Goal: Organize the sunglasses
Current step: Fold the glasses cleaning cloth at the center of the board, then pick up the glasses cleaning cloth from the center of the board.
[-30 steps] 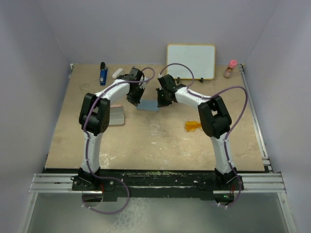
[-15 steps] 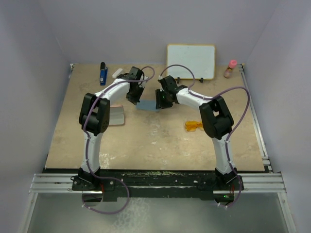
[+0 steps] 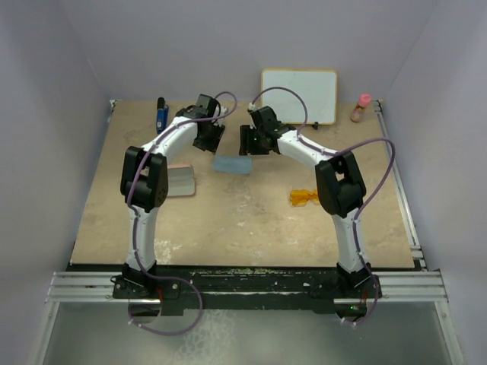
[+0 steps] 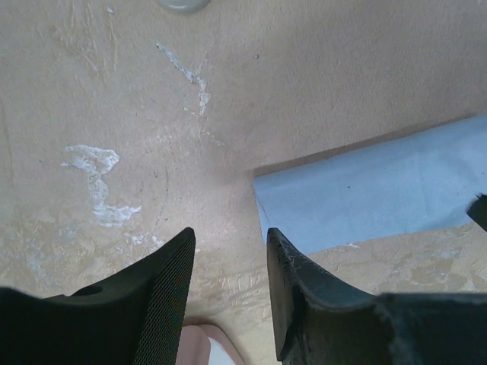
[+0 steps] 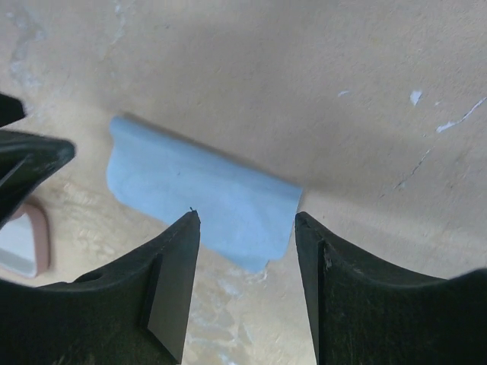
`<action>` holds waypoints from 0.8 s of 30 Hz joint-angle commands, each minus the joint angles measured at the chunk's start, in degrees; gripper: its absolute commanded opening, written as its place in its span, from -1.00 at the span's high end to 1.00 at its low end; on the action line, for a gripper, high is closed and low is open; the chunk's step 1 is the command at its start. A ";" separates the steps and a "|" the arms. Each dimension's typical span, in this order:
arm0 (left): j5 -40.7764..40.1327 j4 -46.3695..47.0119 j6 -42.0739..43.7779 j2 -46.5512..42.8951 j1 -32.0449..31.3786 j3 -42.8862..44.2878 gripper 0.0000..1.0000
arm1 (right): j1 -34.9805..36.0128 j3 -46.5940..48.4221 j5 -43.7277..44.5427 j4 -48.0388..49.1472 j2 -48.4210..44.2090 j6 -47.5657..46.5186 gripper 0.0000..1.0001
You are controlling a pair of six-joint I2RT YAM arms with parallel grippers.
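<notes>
Spanning the middle of the view, the tan bench [image 3: 251, 228] carries a light blue cloth [image 3: 232, 164]; the left claw [image 4: 228, 243] hangs over the cloth's left end with its jaws parted a little and nothing between them. The right claw [image 5: 247, 220] hangs over the cloth's right end, jaws somewhat wider and likewise empty. A pink case [image 3: 180, 180] lies near-left of the cloth, and the orange sunglasses [image 3: 302, 198] rest well to the cloth's near right, apart from both claws.
</notes>
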 commanded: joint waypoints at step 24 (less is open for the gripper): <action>2.69 -0.11 0.42 -0.70 2.25 3.31 0.05 | -0.88 -0.18 -4.73 2.54 4.81 -1.04 -0.07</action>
